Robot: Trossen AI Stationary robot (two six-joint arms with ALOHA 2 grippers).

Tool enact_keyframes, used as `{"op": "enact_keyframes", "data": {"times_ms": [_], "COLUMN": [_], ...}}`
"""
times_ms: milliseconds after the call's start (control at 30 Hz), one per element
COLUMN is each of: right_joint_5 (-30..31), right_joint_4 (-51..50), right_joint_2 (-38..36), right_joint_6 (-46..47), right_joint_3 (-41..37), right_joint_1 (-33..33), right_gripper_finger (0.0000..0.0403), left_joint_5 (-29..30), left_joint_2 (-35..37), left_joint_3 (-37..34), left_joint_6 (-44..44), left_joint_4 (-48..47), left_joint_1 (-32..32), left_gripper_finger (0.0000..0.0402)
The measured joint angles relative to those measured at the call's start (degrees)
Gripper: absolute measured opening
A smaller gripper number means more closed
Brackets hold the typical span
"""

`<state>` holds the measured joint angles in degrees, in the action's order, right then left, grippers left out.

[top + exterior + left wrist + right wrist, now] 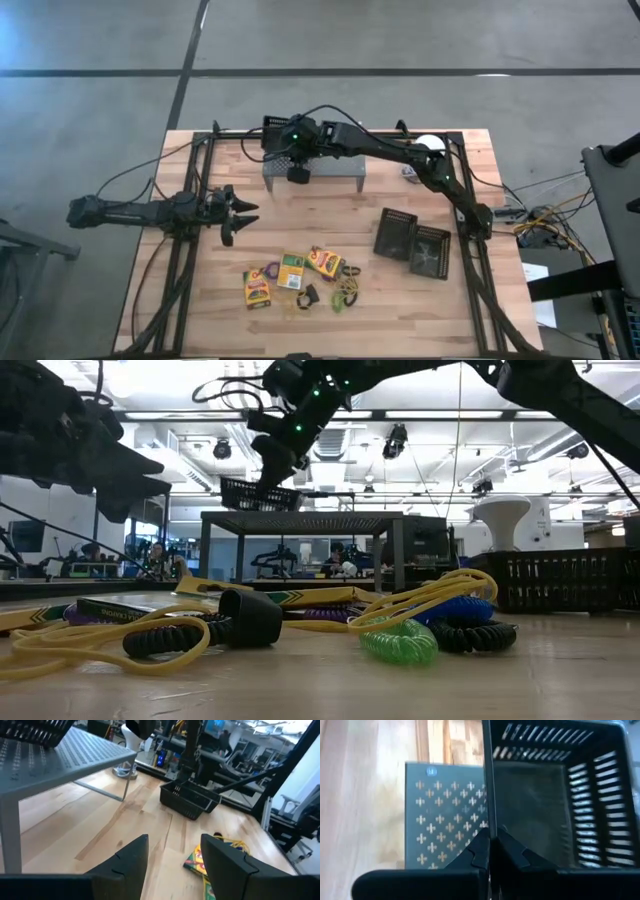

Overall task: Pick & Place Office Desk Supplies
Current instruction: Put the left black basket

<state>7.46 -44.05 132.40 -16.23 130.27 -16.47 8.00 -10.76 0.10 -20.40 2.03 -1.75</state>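
My right gripper (285, 140) is over the left end of the grey perforated shelf (313, 172), shut on a black slatted basket (274, 130). In the low view the basket (258, 493) sits level at the shelf top (300, 517); whether it touches I cannot tell. My left gripper (235, 215) is open near the table's left side, touching nothing. Three yellow-and-green crayon boxes (292, 270), a black clip (308, 296) and rubber bands (345, 290) lie flat near the table's near edge. My right gripper pinches one side wall of the basket (487, 795) between its two fingers (507, 852). One finger is inside the basket and one outside. The fingers come from above, pointing down. The basket stays upright over the shelf (445, 820).
Two more black baskets (395, 235) (432, 252) lie on the table's right part. A white bulb-like object (428, 145) stands at the far right corner. Bare wood lies between the shelf and the supplies. In the left wrist view a crayon box (197, 860) shows beyond the open fingers.
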Motion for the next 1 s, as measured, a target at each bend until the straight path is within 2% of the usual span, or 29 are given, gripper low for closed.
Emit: {"op": "enact_keyframes", "data": {"times_ms": [600,700,1000], "right_joint_5": [0.1,0.0,-0.1], "right_joint_4": [-0.3,-0.5,1.1], "right_joint_2": [-0.1,-0.1,-2.5], "right_joint_6": [2.3,2.3,-1.6], "right_joint_3": [-1.3,-1.2,-1.3], "right_joint_1": [-0.8,-0.8,-0.5], "right_gripper_finger": [0.0016,0.0038,0.0142], "left_joint_5": [0.0,0.0,0.0], "left_joint_2": [0.0,0.0,0.0], "left_joint_3": [0.0,0.0,0.0], "left_joint_6": [-0.5,-0.5,-0.5], "left_joint_4": [0.2,0.2,0.0], "left_joint_1": [0.0,0.0,0.0], "left_gripper_finger": [0.0186,0.0186,0.0186]}}
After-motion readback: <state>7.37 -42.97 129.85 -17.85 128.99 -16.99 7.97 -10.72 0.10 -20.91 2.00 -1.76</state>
